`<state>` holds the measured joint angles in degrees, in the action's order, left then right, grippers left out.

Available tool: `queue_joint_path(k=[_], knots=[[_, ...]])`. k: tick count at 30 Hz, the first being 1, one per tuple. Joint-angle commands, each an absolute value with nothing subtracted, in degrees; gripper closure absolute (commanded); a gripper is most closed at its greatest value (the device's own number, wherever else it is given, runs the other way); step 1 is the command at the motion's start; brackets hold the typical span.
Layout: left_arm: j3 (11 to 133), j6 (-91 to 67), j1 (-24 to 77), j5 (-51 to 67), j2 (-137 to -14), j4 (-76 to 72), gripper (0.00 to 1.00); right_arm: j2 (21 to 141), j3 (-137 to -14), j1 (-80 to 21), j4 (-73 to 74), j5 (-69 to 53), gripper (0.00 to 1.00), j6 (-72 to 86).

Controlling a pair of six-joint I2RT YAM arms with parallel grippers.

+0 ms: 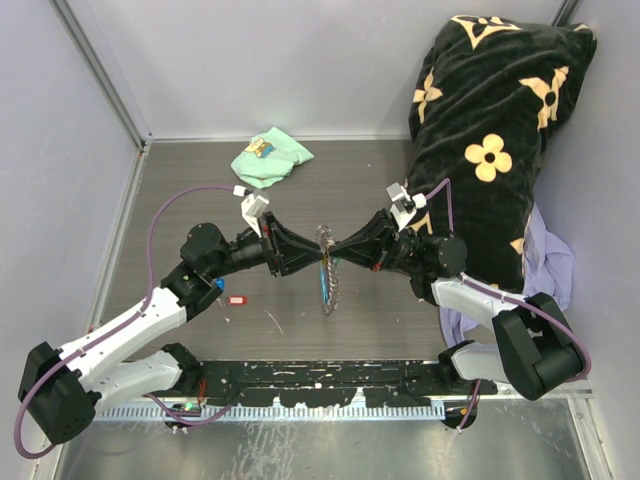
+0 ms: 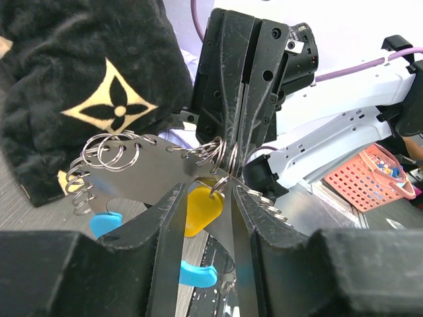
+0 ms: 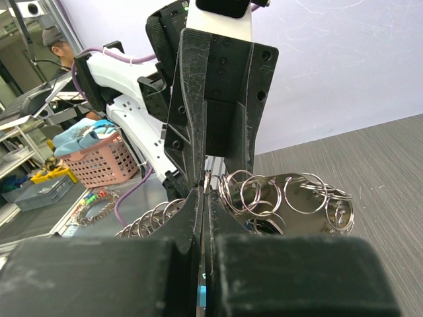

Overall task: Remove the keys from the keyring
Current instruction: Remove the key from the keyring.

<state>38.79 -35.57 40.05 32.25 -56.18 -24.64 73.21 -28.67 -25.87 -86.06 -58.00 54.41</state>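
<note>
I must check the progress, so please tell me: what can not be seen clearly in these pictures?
Top view: the silvery metal keyring is too small; the left hand and right hand hide where it is held.
Left wrist view: the sky-blue plastic tags are cut off by the left hand's black fingers.
Right wrist view: the right hand's shut fingers hide what they pinch.

On the wood-grain table [image 1: 400, 320] ahead of me lies a mint-green cloth [image 1: 270, 158]; to my right a black flower-patterned blanket [image 1: 495, 150], a lavender cloth [image 1: 552, 262] touching it.
</note>
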Motion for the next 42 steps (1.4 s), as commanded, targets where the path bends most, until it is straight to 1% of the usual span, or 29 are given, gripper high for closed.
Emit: queue_joint_path(k=[1, 10, 13, 21, 30, 42], knots=[[41.35, -36.21, 39.79, 33.67, -56.07, -29.47, 0.67, 71.98, -29.89, -26.02, -96.96, -57.17, 0.99, 54.98], [41.13, -37.11, 39.77, 34.82, -56.43, -31.68, 0.74, 71.90, -29.95, -26.07, -96.95, -57.20, 0.99, 55.06], [41.20, -37.18, 39.76, 35.60, -56.78, -31.98, 0.85, 71.92, -29.88, -26.04, -96.97, -57.20, 0.99, 55.10], [41.03, -37.56, 39.70, 35.86, -56.67, -30.28, 1.00, 71.77, -30.05, -26.02, -96.94, -57.38, 0.99, 55.26], [39.32, -41.24, 39.62, 36.50, -56.88, -29.75, 1.00, 71.67, -30.17, -26.01, -96.95, -56.93, 0.99, 56.17], [35.63, -47.56, 39.56, 35.34, -59.34, -38.68, 1.00, 72.32, -28.84, -25.94, -96.13, -52.86, 0.99, 57.00]])
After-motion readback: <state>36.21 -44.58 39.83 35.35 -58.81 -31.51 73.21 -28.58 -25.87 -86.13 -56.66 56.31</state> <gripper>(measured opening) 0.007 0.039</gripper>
